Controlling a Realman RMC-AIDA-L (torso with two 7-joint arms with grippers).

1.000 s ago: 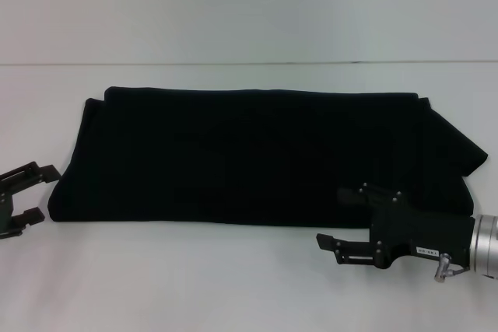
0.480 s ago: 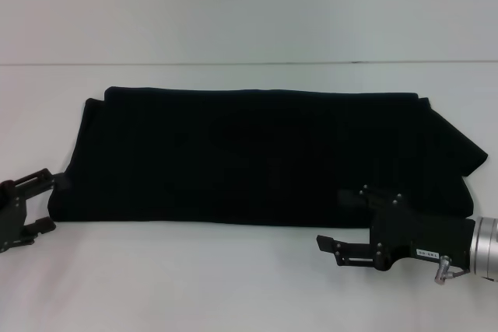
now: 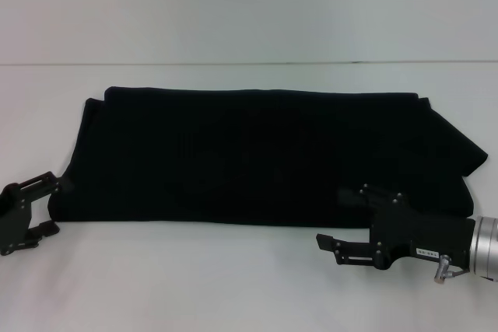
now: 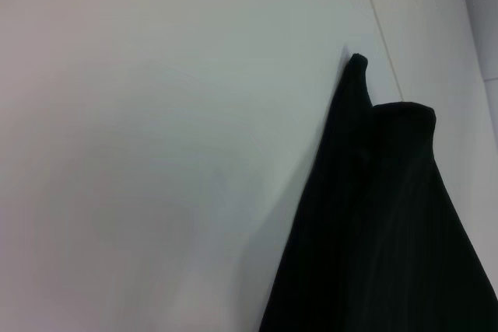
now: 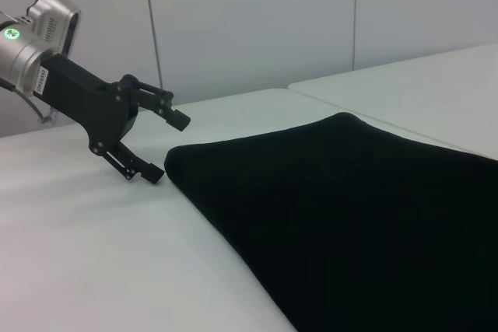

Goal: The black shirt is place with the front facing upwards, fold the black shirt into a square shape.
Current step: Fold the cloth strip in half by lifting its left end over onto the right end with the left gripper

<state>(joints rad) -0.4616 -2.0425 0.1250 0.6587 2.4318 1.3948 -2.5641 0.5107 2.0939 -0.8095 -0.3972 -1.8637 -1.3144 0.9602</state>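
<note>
- Black shirt point(image 3: 257, 153) spread across white table point(image 3: 233, 13) as a wide folded band; lettering not visible.
- Left gripper point(image 3: 48, 206) spread wide at the shirt's near left corner, apparently positioned to pinch that edge.
- Right gripper point(image 3: 333, 219) also open, holding nothing, low at the near right hem, seemingly for a matching grasp.

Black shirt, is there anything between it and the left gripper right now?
Nothing visible. The left gripper, jaws open, sits at the near left corner of the black shirt with only bare table around.
</note>
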